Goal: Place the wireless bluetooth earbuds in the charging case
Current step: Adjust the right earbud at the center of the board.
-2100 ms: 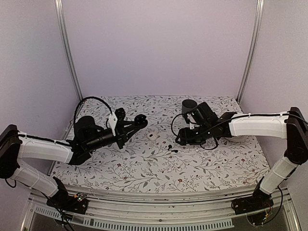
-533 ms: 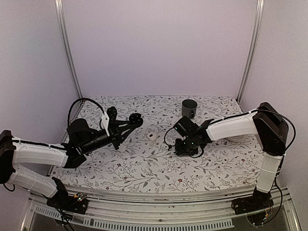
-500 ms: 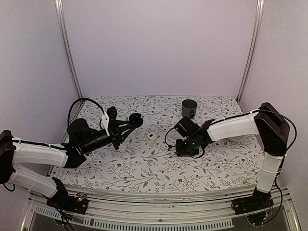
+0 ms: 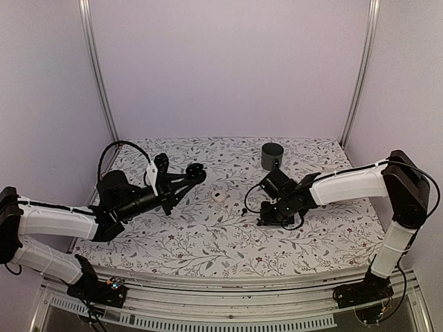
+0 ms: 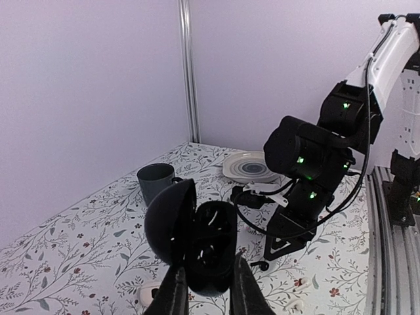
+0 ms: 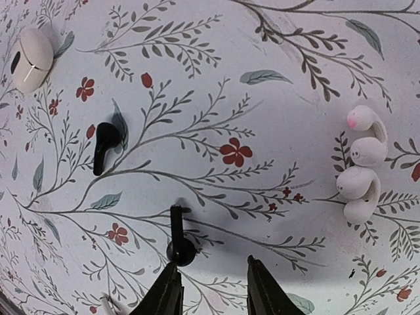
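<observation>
My left gripper (image 4: pixel 188 177) is shut on the black charging case (image 4: pixel 196 170) and holds it above the table at the left, lid open. In the left wrist view the case (image 5: pixel 200 239) sits between my fingers (image 5: pixel 173 294), its wells facing the right arm. Two black earbuds lie on the floral table: one (image 6: pixel 105 146) further off and one (image 6: pixel 178 241) just off my right gripper's fingertips. My right gripper (image 6: pixel 210 283) is open and low over the table, the near earbud at its left finger. It also shows in the top view (image 4: pixel 271 216) and in the left wrist view (image 5: pixel 279 246).
A grey mug (image 4: pixel 271 155) stands at the back. A white oval piece with a dark spot (image 6: pixel 31 58) lies at the left of the earbuds. White earbuds (image 6: pixel 362 164) lie at the right. A white round dish (image 5: pixel 251 167) sits behind the right arm.
The right arm has come down to the table by the earbuds and edged slightly right. The left gripper has lifted the case a little and now holds still.
</observation>
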Action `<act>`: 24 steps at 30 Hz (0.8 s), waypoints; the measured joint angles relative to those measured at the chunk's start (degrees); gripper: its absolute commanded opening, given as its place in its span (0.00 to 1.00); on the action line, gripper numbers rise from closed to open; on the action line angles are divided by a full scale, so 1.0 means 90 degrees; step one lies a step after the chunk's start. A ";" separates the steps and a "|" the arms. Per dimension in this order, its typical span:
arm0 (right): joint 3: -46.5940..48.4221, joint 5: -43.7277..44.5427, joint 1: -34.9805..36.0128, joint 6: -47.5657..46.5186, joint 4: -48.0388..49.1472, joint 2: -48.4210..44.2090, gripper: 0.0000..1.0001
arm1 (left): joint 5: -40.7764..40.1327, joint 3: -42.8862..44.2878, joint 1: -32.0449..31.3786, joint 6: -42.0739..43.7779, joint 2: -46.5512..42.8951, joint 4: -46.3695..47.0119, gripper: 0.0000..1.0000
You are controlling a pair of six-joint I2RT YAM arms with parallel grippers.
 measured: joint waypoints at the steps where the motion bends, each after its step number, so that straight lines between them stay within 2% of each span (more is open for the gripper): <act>1: 0.0000 -0.0007 0.0000 0.0000 0.0010 -0.0027 0.37 | 0.0002 0.0000 0.0000 -0.0002 0.0002 -0.0002 0.00; 8: 0.0075 -0.0036 0.0049 0.0000 0.0017 -0.0036 0.44 | 0.0022 0.0015 0.0000 -0.0029 0.0010 -0.0029 0.00; 24: 0.0661 0.0296 0.0333 -0.0121 -0.0381 0.0661 0.46 | 0.0022 0.0063 0.0000 -0.0029 0.0010 -0.0146 0.00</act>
